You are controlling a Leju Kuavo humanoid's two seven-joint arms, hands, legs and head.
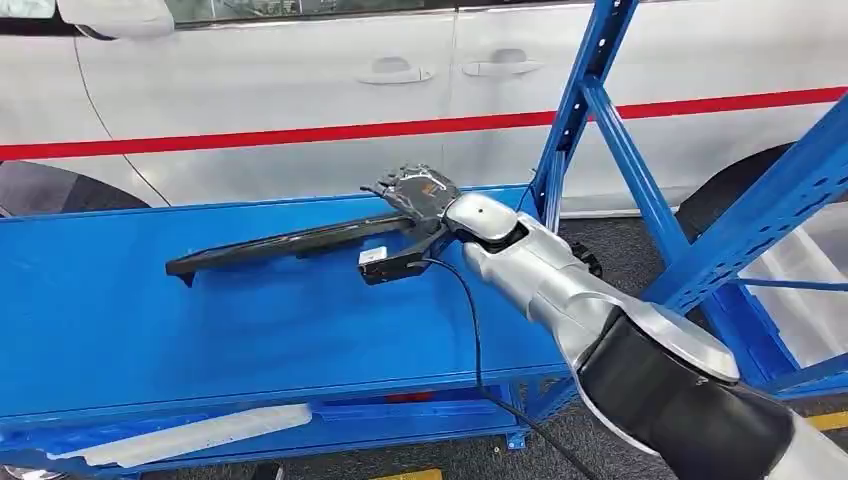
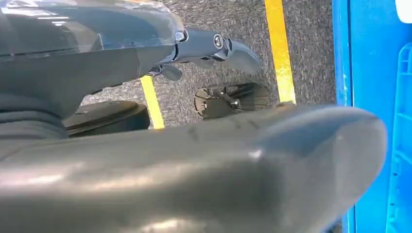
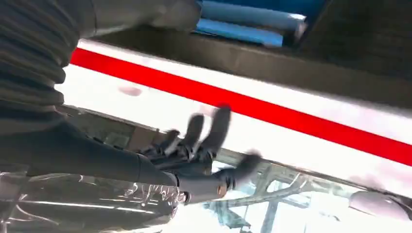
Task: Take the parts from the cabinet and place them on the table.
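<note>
No readable text anywhere. Small white label on the black bracket at the right wrist, print too small to make out. No brand or number legible elsewhere.

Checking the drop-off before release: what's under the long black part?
The long black part lies on the bare blue table, with the right hand at its near end. Whatever sits beneath the part itself is hidden.

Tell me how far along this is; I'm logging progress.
The long black part already lies on the blue table. The right hand is at its end, fingers apparently spread, so release looks under way. A pale part lies on the shelf below, possibly left to fetch.
</note>
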